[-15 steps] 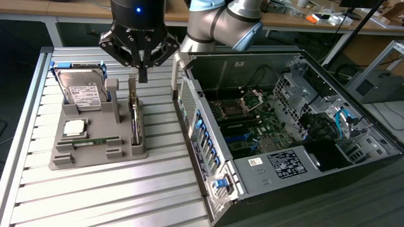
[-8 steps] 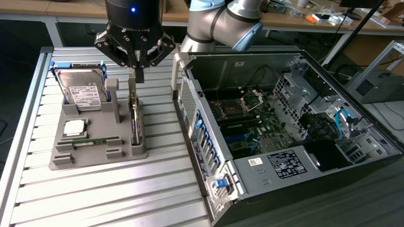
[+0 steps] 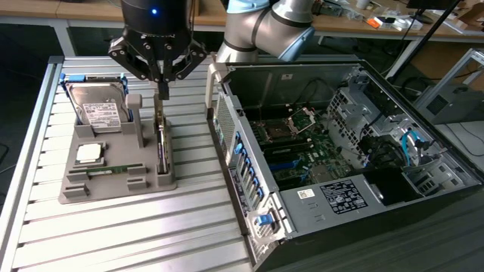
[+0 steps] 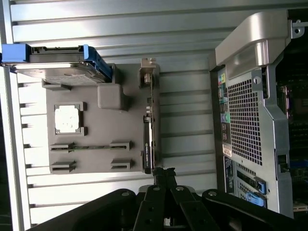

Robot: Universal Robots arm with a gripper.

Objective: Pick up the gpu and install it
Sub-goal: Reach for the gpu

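- My gripper (image 3: 161,92) — fingers pressed together, gripping nothing — hangs just above one end of the gpu (image 3: 161,144).
- Gpu stands on edge in the tray (image 3: 155,181), beside the open case (image 3: 234,141).

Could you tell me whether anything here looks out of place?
Nothing stands out: the thin dark gpu card stands on edge in the grey moulded holder, the boxy silver hard drive in its own bay.

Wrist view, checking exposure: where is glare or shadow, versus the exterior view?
Wrist view: bright glare on the ribbed silver table and the white square chip; the black tool sits in shadow. Exterior view: even light, open silver computer case dark inside.
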